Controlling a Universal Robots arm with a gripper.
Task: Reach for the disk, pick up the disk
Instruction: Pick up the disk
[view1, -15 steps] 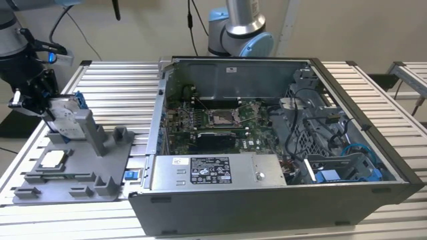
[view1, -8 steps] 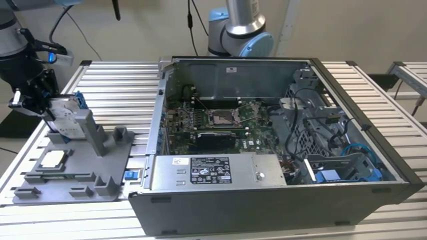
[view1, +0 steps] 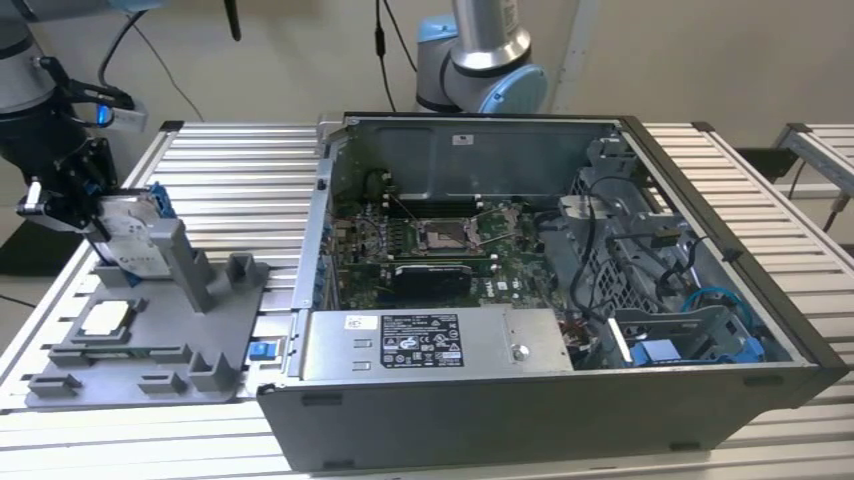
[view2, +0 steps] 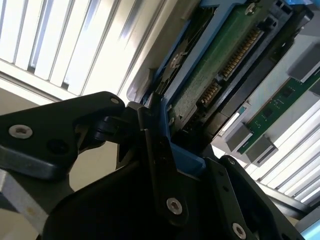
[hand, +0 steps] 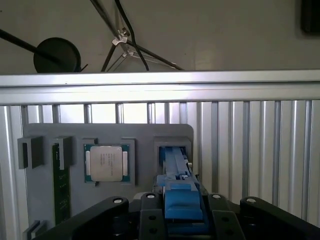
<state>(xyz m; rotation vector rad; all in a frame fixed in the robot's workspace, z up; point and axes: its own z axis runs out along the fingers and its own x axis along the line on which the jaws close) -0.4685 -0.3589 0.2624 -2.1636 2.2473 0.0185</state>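
Observation:
The disk (view1: 131, 232) stands on edge in a slot of the grey fixture plate (view1: 200, 330) at the exterior view's left, silver with a white label and a blue bracket. My gripper (view1: 104, 212) comes down over its top, with the fingers against both sides of it. In the first wrist view the disk's blue bracket (hand: 180, 200) sits between the two dark fingers (hand: 150, 212) of the gripper (hand: 181, 215). The second wrist view shows the disk's green circuit board (view2: 210, 75) and a finger (view2: 155, 150) pressed on the blue edge.
A small square silver chip (hand: 106, 163) and a green memory stick (hand: 61, 190) lie in other pockets of the plate. An open computer case (view1: 534, 430) fills the exterior view's middle and right. A second arm's base (view1: 481, 60) stands behind it. Metal slats (view1: 240, 170) form the table.

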